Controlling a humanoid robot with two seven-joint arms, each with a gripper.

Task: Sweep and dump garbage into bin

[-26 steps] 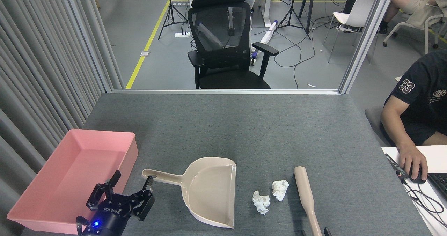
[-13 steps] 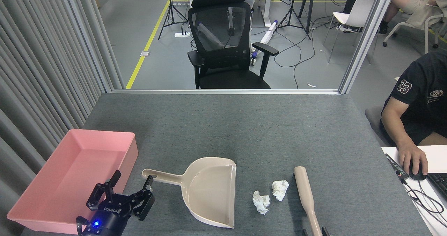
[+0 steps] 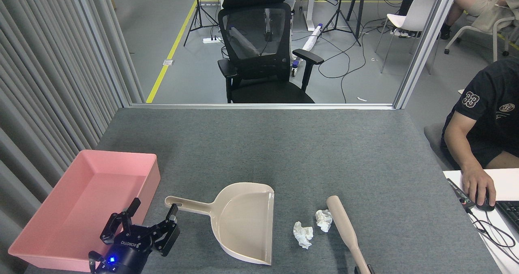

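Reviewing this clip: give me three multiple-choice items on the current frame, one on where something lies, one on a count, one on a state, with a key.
1. Where do the tissue wads lie?
A. inside the pink bin
B. on the table between the dustpan and the brush
C. in the dustpan

2. How many tissue wads are there?
A. one
B. two
C. four

3. What state is the left gripper in?
A. open, holding nothing
B. shut on the dustpan handle
C. shut on a wad

Key:
1 B: the tissue wads sit on the table, right of the dustpan and left of the brush.
2 B: two white wads show, and the pink bin holds none.
3 A: the left gripper has its fingers spread, short of the handle.
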